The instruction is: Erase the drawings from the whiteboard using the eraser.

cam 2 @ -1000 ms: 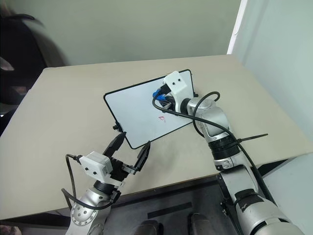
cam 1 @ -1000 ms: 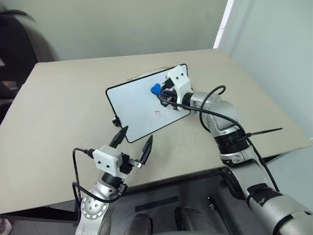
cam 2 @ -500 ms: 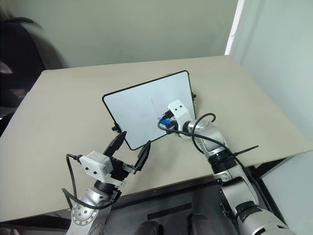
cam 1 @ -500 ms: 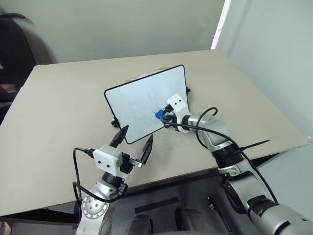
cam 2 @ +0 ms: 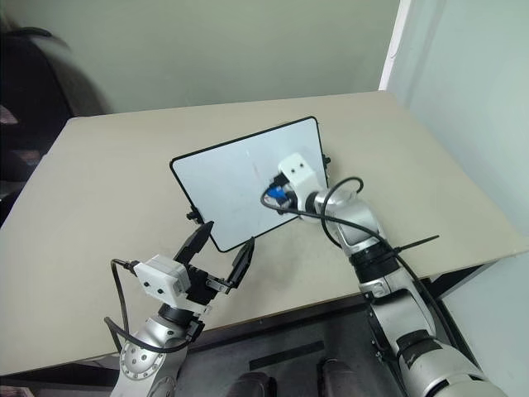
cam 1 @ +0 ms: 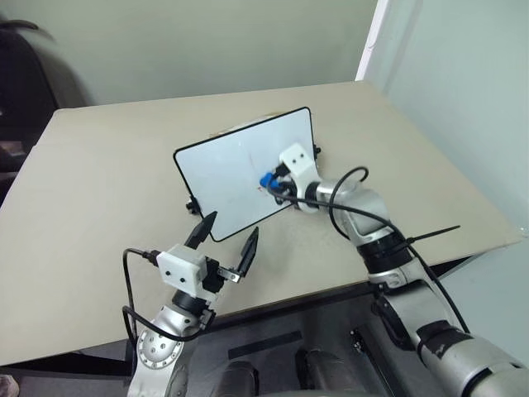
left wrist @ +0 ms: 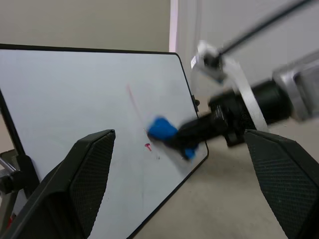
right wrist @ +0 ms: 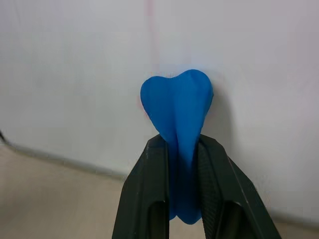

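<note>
right gripper point(right wrist: 179, 149) is clamped tight on the eraser point(right wrist: 177, 107), its two black fingers point(right wrist: 149, 194) squeezing the blue block so it bulges out past the tips, and the block's end is pressed against the whiteboard point(cam 1: 223, 169) a little right of the board's middle. left gripper point(cam 1: 225, 240) hangs at 6 o'clock of the board, just short of its lower edge, jaws spread wide with nothing between them. a black cable point(cam 1: 347, 186) loops off the right wrist at 3 o'clock of the board, over the bare beige table point(cam 1: 99, 182); a dark shape sits off the table's far corner at 10 o'clock, too cut off to identify. the board leans tilted on small black feet, white with a thin black frame and rounded corners. of the drawings point(left wrist: 148, 146), a small red mark lies beside the eraser in the left wrist view, with a faint pinkish streak running up from it; the rest under the block is hidden, and motion blur softens the right wrist there
</note>
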Controlling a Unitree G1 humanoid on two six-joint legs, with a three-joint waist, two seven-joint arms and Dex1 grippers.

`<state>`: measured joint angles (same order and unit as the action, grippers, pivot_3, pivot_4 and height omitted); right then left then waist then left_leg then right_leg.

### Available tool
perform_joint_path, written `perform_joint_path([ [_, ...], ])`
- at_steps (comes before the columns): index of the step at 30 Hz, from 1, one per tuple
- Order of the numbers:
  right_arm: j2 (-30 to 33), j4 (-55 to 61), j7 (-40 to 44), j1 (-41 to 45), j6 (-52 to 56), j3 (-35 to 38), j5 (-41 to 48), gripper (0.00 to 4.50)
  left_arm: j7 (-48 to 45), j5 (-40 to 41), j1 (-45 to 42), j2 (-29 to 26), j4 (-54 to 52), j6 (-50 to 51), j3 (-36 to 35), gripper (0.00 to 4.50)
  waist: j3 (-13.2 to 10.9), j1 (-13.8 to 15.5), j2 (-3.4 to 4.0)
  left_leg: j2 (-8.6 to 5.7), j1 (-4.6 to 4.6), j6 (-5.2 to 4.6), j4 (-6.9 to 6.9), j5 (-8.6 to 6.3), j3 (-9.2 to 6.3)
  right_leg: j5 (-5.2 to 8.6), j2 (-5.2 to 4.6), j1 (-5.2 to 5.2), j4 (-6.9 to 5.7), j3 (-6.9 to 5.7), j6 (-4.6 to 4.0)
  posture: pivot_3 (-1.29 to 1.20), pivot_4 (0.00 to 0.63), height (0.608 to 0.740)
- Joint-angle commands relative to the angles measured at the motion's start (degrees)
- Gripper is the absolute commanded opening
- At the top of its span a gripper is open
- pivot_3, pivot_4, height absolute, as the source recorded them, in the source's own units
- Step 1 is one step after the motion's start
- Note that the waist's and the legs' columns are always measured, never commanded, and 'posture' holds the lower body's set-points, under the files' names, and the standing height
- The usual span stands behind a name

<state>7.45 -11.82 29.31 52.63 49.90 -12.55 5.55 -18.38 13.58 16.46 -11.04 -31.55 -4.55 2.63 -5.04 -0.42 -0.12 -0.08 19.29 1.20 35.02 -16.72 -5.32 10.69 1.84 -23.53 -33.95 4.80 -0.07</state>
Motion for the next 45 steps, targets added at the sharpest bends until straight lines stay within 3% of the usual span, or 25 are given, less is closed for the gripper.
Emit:
perform_joint_path([
  [1,-0.6,3.6,-0.2,1.7,-0.1,1.2,1.2,0.5,0.2,0.1,-0.2,0.0,-2.0,-0.4,-0.3,4.5,0.0,0.1,0.0,0.0,0.0,-0.01,-0.01,0.0,-0.01,0.0,0.0,-0.02,0.0,0.0,0.0,0.0,0.15,0.739],
  [8,-0.8,4.6,-0.4,2.4,0.1,1.1,1.1,0.5,0.5,0.2,0.0,0.1,-2.3,-0.3,-0.3,4.5,0.1,0.3,-0.05,-0.01,0.08,-0.03,0.06,-0.01,0.0,-0.2,-0.03,-0.09,0.06,0.0,-0.34,0.0,0.15,0.739],
  [21,-2.0,-1.2,-1.4,-5.3,-0.6,-4.6,-2.0,0.5,0.5,0.4,0.7,0.0,-3.2,-0.4,-0.6,4.5,0.1,0.1,-0.06,0.0,-0.18,0.07,-0.01,-0.08,0.01,0.0,-0.02,0.17,0.02,0.0,0.0,0.0,0.15,0.739],
  [32,-1.3,-1.7,-1.3,-4.4,0.2,-5.8,-3.5,0.5,0.2,1.1,1.3,-0.5,-4.2,-0.3,-1.6,4.5,0.0,0.1,-0.02,0.0,0.01,0.15,0.04,-0.09,0.01,-0.01,-0.01,-0.04,0.02,0.0,-0.02,0.0,0.15,0.739],
  [37,-1.9,0.4,-3.0,-0.2,-1.8,0.4,-1.1,0.5,0.1,1.3,1.3,-0.5,-4.3,-0.1,-1.7,4.5,-0.1,0.1,-0.02,0.0,0.04,0.06,0.03,-0.03,0.02,-0.05,-0.01,-0.11,0.01,0.0,-0.07,0.0,0.15,0.739],
  [45,-1.1,1.3,-3.2,0.5,-0.2,1.3,-1.4,0.5,0.0,1.2,1.3,-0.5,-4.1,0.0,-1.4,4.5,0.0,0.1,-0.06,0.01,0.11,0.05,0.02,-0.03,0.01,-0.1,-0.01,-0.27,0.01,0.0,-0.14,0.0,0.15,0.739],
])
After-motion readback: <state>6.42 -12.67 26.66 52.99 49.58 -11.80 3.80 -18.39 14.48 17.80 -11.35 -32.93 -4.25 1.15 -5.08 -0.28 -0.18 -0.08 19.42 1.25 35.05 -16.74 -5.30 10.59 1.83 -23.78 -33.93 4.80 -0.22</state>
